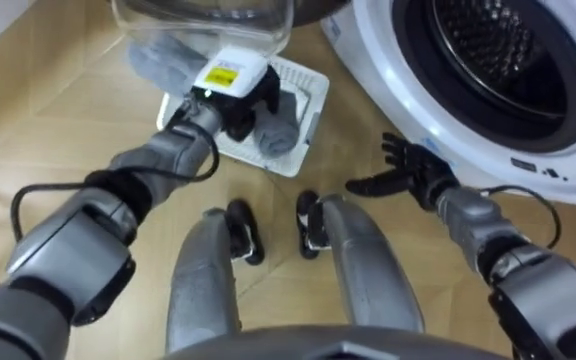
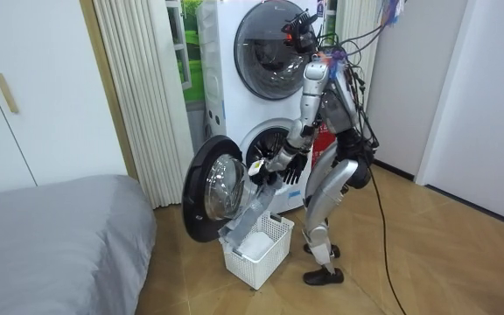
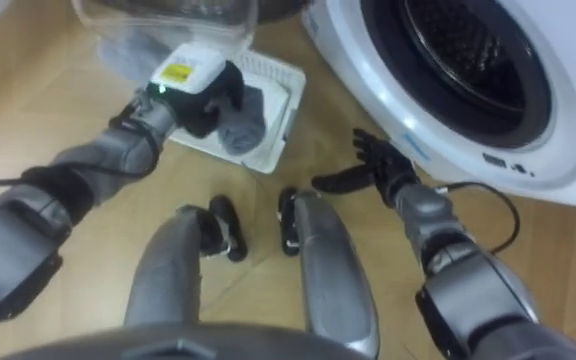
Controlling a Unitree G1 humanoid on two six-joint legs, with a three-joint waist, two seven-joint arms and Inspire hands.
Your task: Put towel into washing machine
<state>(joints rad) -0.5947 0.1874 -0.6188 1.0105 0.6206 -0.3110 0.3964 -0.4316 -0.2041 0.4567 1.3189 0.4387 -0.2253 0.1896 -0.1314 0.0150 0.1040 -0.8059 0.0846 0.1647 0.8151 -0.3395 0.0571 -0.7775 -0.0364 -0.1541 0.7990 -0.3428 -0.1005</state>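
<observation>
Left hand (image 1: 230, 105) at 11 o'clock, fingers clamped round grey towel (image 1: 274, 132) over white basket (image 1: 309, 86). Right hand (image 1: 414, 171) at 3 o'clock, fingers spread, empty, near washing machine (image 1: 388, 72)

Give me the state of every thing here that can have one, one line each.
towel: gripped in the left hand, above the basket, not yet in the drum.
left hand: closed round the towel.
right hand: open, holding nothing, beside the drum opening.
lower washer door: swung open.
upper machine door: closed.
basket: upright, under the towel.
</observation>
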